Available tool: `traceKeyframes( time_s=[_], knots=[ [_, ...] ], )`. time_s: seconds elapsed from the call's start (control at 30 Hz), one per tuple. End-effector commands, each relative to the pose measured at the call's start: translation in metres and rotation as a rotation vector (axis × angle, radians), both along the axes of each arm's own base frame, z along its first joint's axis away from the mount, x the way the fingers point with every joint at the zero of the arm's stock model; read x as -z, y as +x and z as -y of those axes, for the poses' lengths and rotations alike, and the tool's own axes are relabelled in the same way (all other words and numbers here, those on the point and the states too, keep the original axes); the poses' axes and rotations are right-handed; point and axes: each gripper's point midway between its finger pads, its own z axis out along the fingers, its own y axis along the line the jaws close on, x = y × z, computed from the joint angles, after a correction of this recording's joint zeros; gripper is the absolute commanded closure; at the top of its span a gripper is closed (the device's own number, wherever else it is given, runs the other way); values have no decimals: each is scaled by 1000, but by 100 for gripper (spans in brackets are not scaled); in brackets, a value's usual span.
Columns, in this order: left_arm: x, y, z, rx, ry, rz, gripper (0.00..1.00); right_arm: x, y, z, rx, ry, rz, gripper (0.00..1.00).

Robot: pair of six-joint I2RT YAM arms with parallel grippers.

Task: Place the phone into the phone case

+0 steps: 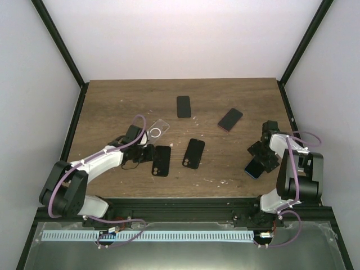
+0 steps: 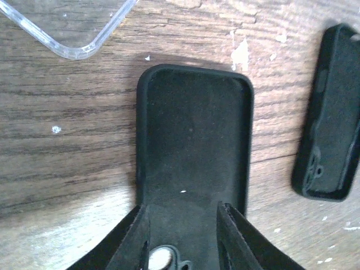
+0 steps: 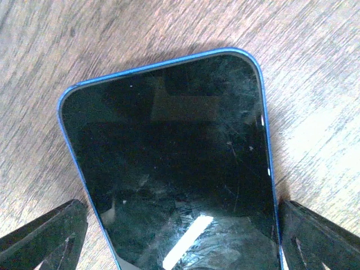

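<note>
The right claw [image 3: 183, 230] stands wide open astride the blue phone [image 3: 169, 146], which lies screen up on the table [image 1: 101, 112] at the near right. Its right finger [image 3: 315, 236] is just against the phone's edge and the left one sits slightly apart from it; the claw is not gripping it.

The left claw [image 2: 183, 239] is partly open over the near end of the black case [image 2: 194, 140], which lies open side up, left of centre. Case lining shows between the fingers. Phone and case are well apart.

A clear case [image 2: 67, 22] lies just beyond the black one, and another black case [image 2: 329, 124] lies to its right. Two more phones, one black [image 1: 183, 106] and one reddish [image 1: 230, 119], lie farther back.
</note>
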Motion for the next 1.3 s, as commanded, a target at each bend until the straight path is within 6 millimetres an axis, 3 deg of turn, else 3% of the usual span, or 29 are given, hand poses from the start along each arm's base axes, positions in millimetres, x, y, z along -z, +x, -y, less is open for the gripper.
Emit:
traceKeyframes(
  time_s=[0.0,0.13,0.33,0.5,0.67,1.03,1.27],
  knots=[
    [-21,4,8,6,-52,40,62,7,2,-13,-49,28,-17,7],
    [-25,3,7,-10,-61,51,55,10,9,-32,-116,59,-6,7],
    [-26,1,2,-26,-52,58,51,-3,22,-61,-166,129,76,4],
    [-27,1,1,-35,-51,58,47,-6,4,-50,-75,75,-5,2],
    [-27,0,-1,-38,-40,60,35,-5,-10,-49,16,79,-45,5],
    [-7,2,-16,-85,49,37,33,-1,-5,-46,70,69,-70,13],
    [9,7,2,-41,-22,-4,33,6,-3,-44,-1,47,-56,18]
  ],
)
